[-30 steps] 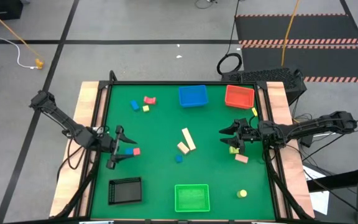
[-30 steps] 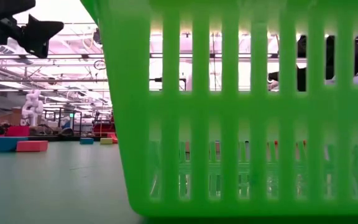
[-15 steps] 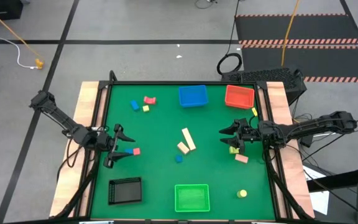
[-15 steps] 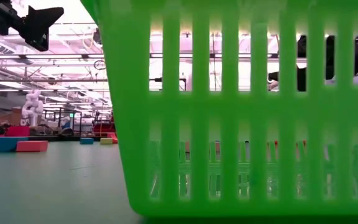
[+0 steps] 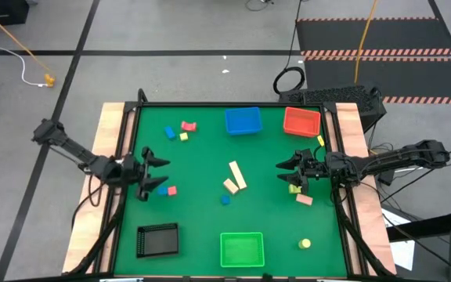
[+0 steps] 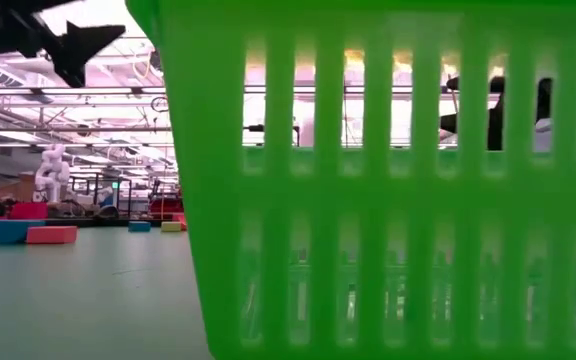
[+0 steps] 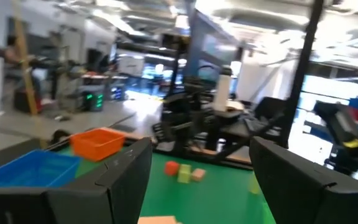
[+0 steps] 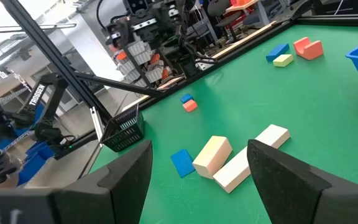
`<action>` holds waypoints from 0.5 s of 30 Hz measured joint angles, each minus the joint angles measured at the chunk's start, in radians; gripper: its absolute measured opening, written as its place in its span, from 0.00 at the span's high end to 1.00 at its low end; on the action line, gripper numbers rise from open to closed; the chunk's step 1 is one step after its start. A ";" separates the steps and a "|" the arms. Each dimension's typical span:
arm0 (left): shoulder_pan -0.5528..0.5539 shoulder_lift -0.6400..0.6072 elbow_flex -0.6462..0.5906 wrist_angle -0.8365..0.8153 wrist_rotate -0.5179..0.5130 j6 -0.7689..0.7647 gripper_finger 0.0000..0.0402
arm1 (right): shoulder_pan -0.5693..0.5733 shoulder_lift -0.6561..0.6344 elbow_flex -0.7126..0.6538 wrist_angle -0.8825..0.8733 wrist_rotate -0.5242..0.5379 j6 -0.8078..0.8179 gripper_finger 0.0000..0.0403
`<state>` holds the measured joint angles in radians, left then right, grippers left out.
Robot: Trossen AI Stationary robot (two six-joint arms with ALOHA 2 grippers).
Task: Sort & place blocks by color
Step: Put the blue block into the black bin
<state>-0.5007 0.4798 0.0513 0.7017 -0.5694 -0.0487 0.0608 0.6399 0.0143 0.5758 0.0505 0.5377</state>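
Note:
Small blocks lie scattered on the green table. A blue block (image 5: 161, 189) and a pink block (image 5: 171, 190) sit just right of my left gripper (image 5: 152, 178), which is open, off the table and touching nothing. My right gripper (image 5: 290, 174) is open above the table's right side, with a lime block (image 5: 294, 189) and a pink block (image 5: 304, 200) lying near it. Two tan bars (image 5: 235, 178) and a blue block (image 5: 225, 200) lie in the middle; the bars (image 8: 229, 160) also show in the right wrist view. A blue, a red and a yellow block (image 5: 180, 131) rest near the far left.
The blue tray (image 5: 243, 121) and red tray (image 5: 301, 121) stand at the far edge, the black tray (image 5: 157, 239) and green tray (image 5: 241, 249) at the near edge. A yellow cylinder (image 5: 305, 244) lies near right. The green tray's wall (image 6: 388, 180) fills the low view.
My left gripper has moved a little toward the far edge and turned, its fingers pointing toward the table's middle, still open. The blue and pink blocks beside it have stayed put. The right arm has kept still.

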 joint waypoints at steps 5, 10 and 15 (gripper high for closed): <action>0.092 0.053 0.002 -0.051 0.000 -0.143 0.33 | 0.000 0.000 0.000 0.000 0.000 0.000 0.37; 0.162 0.134 0.072 -0.302 0.004 -0.301 0.33 | 0.000 0.000 0.000 0.000 0.000 0.000 0.37; 0.217 0.242 0.207 -0.588 0.100 -0.330 0.33 | 0.000 0.000 0.000 0.000 0.000 0.000 0.37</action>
<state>-0.2840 0.7222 0.2587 0.1142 -0.4696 -0.3791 0.0605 0.6399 0.0147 0.5758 0.0504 0.5377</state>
